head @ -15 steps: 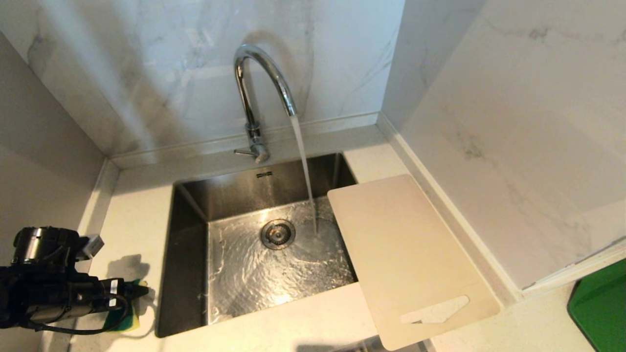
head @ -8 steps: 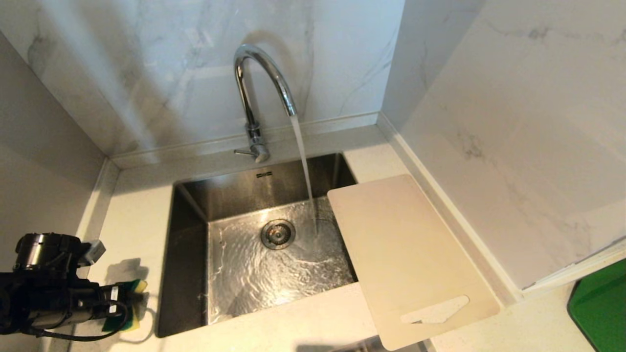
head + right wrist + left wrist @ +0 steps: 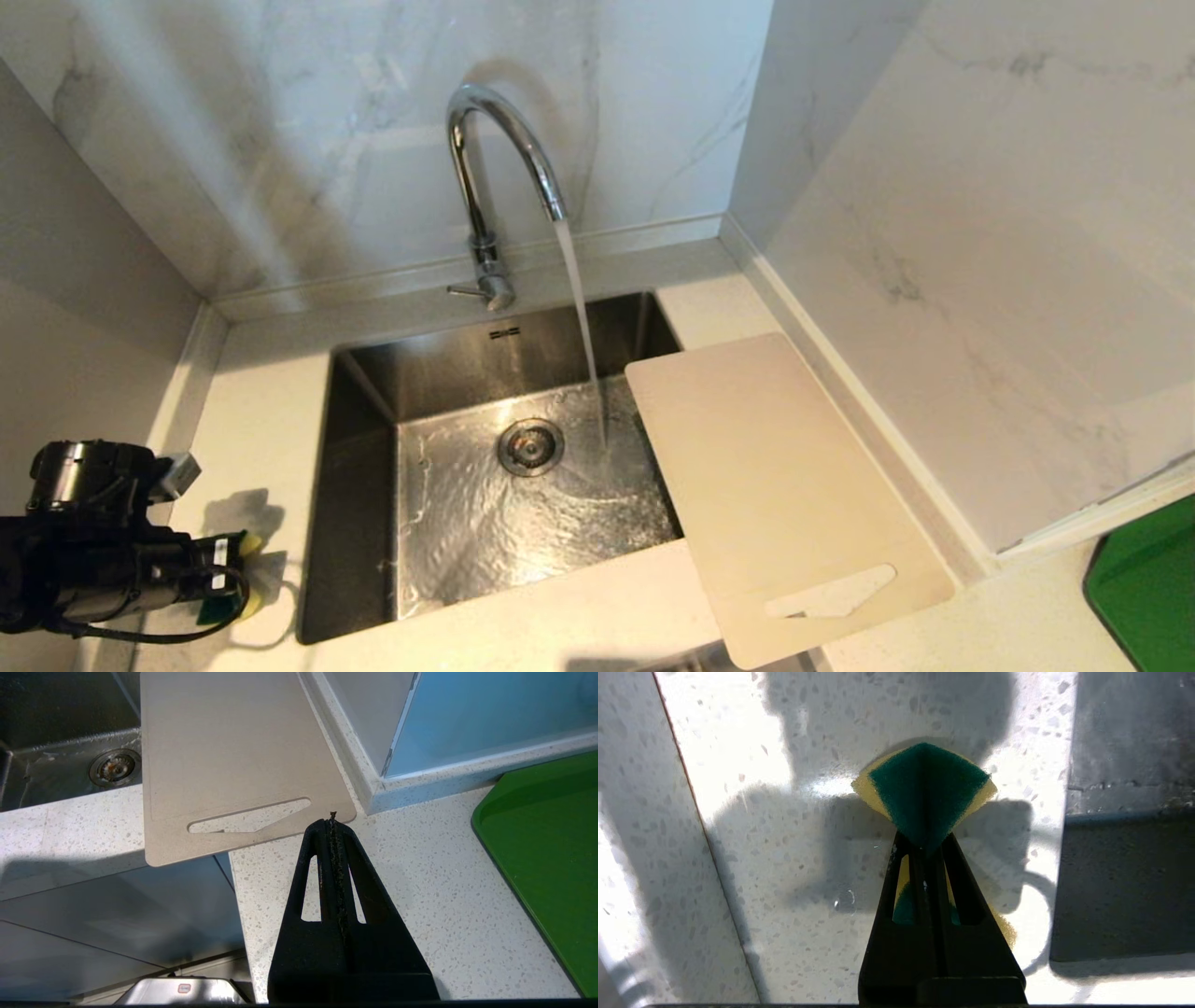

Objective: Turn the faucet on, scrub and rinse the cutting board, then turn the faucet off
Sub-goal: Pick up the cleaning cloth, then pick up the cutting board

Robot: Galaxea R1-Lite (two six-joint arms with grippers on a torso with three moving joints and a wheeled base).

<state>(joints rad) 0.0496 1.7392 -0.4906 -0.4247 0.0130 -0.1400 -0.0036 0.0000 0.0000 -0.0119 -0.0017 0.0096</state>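
One cutting board [image 3: 780, 490] runs lengthwise toward the wall, slot nearest; left hand [image 3: 924, 851] pinches sponge [image 3: 928, 788].

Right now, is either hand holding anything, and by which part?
The left hand pinches the sponge across its middle, folding it. The right hand holds nothing.

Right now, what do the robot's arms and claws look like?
The left arm is black and chunky, with a round dark knob, a small grey block, white stickers and a looping black cable. Each claw, left and right, has two flat black pointed fingers with long slots.
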